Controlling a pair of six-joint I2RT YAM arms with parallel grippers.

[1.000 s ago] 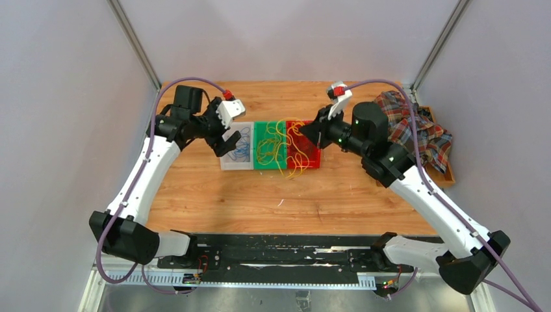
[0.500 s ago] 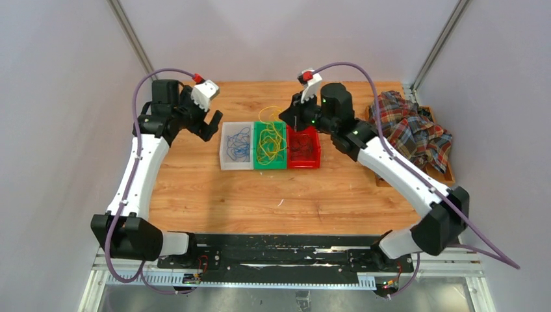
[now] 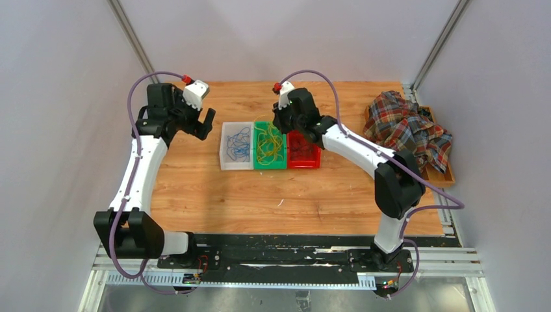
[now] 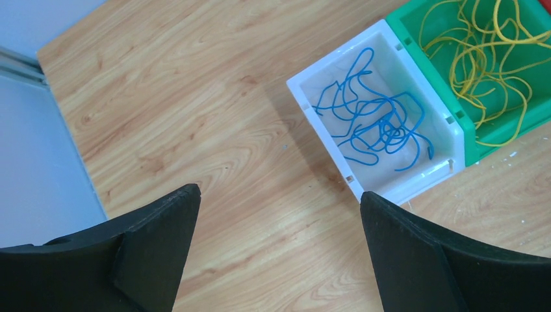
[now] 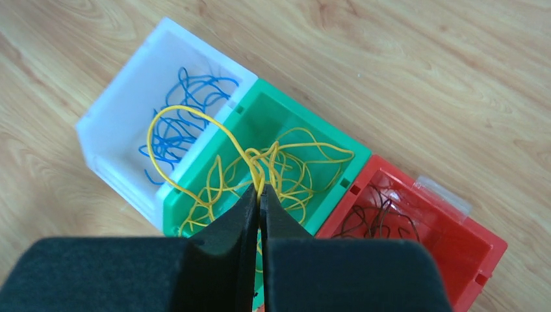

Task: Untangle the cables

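Note:
Three small bins stand in a row on the table: a white bin [image 3: 227, 156] with blue cables [image 3: 239, 144], a green bin [image 3: 269, 164] with yellow cables [image 3: 268, 143], and a red bin [image 3: 305, 162] with dark cables [image 3: 302, 147]. My right gripper [image 5: 260, 188] hangs over the green bin [image 5: 312, 120], shut on a bunch of yellow cables [image 5: 195, 117] whose loop arches over the white bin's edge. My left gripper [image 4: 278, 192] is open and holds nothing; it hovers over bare wood left of the white bin [image 4: 321, 136].
A plaid cloth [image 3: 409, 127] lies heaped on a wooden tray [image 3: 447, 174] at the table's right edge. A small pale scrap [image 3: 281, 203] lies on the wood in front of the bins. Metal frame posts rise at the back corners.
My right arm swung left from above the red bin to above the green one, still shut on yellow cables. My left arm drew back to the left, away from the white bin.

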